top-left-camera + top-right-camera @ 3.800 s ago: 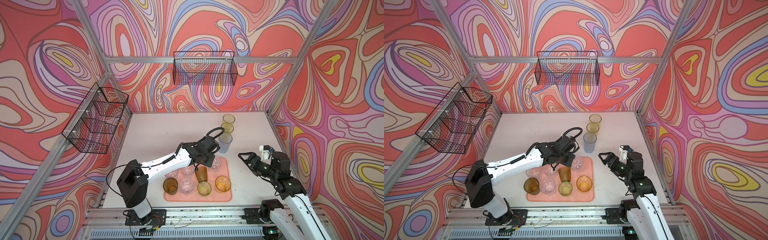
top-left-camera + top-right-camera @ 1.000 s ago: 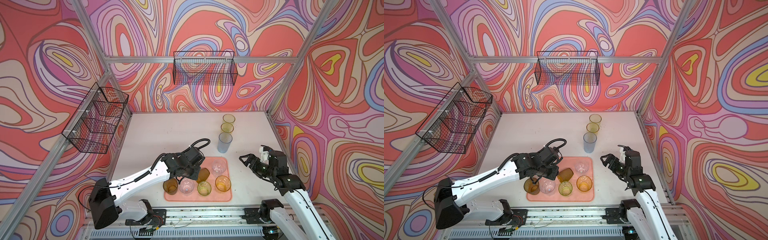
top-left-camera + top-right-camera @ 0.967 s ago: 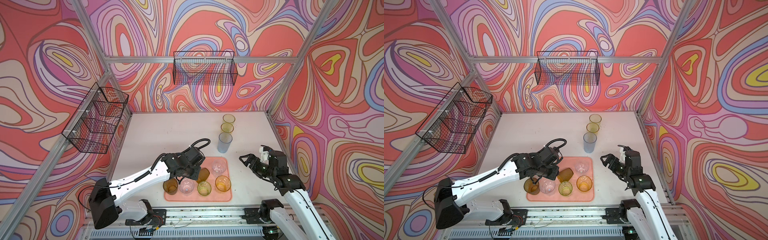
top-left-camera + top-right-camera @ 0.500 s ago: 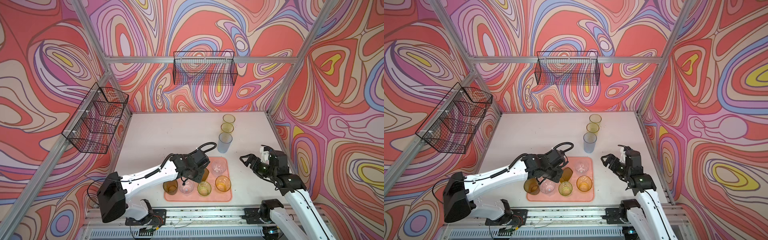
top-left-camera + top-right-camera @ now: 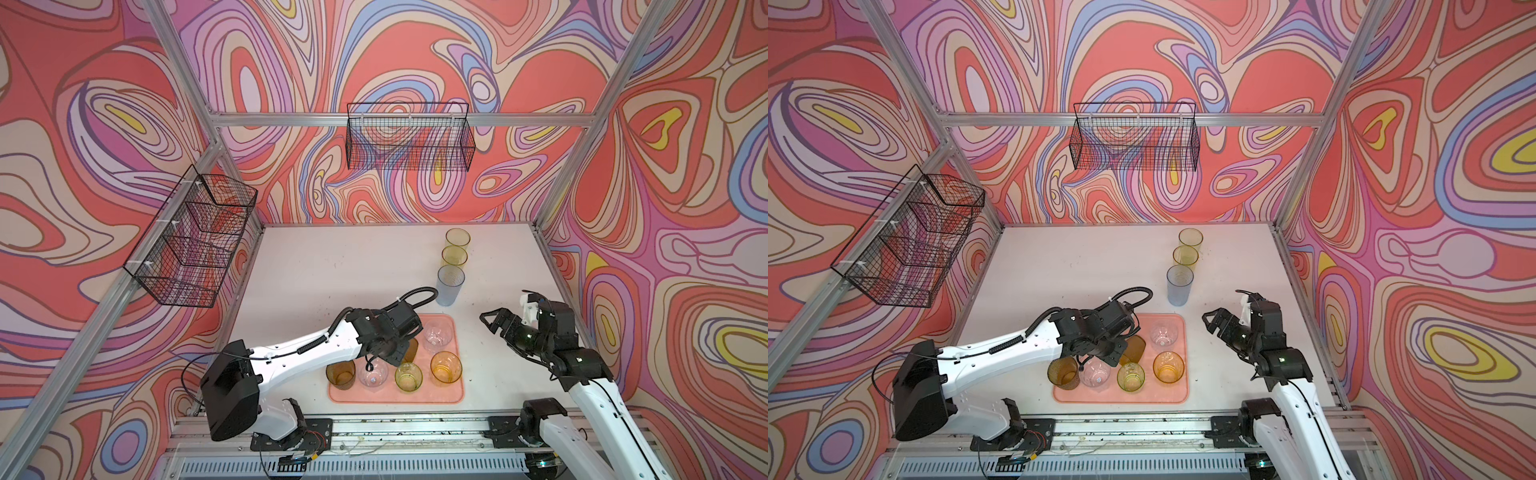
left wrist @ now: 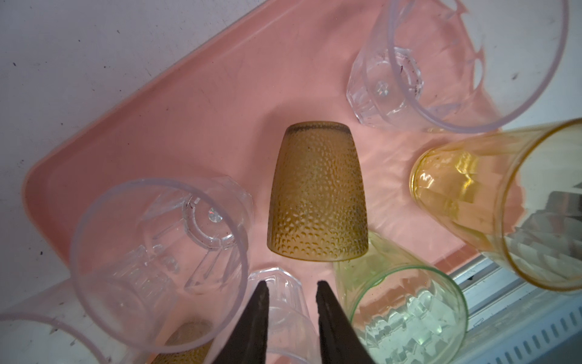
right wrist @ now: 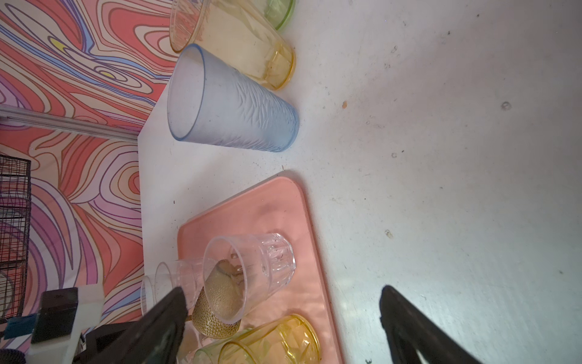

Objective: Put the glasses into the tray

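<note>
- At the near edge of the table (image 5: 332,270), the pink tray (image 5: 440,395) lies flat, one long side facing the front rail.
- In the tray's near row, four glasses stand upright side by side. From left to right in both top views they are a brown glass (image 5: 340,374), a clear glass (image 5: 374,376), a green glass (image 5: 408,377) and an orange glass (image 5: 446,368).
- Above the tray, the left gripper (image 6: 291,282) points downward. Its fingers (image 6: 330,318) stand slightly parted, with a narrow gap between them, and clamp nothing.
- Just past the fingertips, a dimpled brown glass (image 6: 316,195) lies tilted inside the tray, free of the gripper. Its mouth faces the green glass; contact between the two cannot be determined.
- Beside the dimpled brown glass, two further clear glasses (image 6: 157,239) stand upright on the tray. The left arm covers them in both top views.
- At the tray's far right corner, a corner clear glass (image 5: 438,334) stands upright.
- To the right of the tray, the right gripper (image 7: 282,291) hovers over bare table. Its fingers are spread wide and hold nothing.
- Beyond the tray, three glasses stand upright on the table in a line running away from the rail. A tall blue glass (image 5: 450,286) stands near the tray but apart from it. A near yellow glass (image 5: 454,256) follows, with a far green glass (image 5: 457,240) just beside it.
- On the walls, one wire basket (image 5: 191,237) hangs at the left and a second wire basket (image 5: 409,141) hangs at the back.
</note>
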